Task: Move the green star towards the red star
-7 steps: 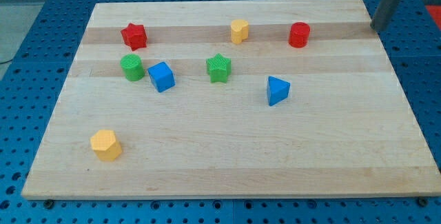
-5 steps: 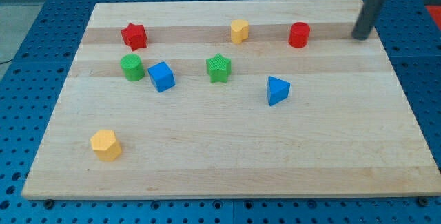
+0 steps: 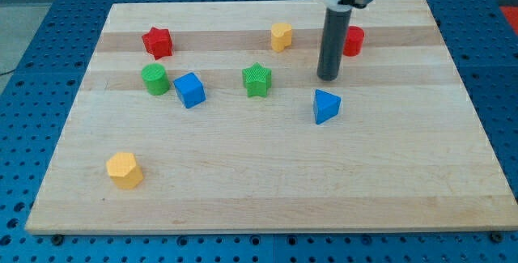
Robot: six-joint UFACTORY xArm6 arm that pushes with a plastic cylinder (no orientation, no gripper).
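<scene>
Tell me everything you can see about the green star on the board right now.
The green star is a small, chunky star-shaped block, bright green, with fine ridges on its sides that look like printed plastic. It sits flat on the wooden board, a little above the middle. Nothing touches it: the blue cube lies to the view's left, and my tip stands apart on the view's right, at about the same height. The red star is farther toward the upper left.

Bright, even overhead light, soft short shadows beside the blocks, everything sharply focused.
</scene>
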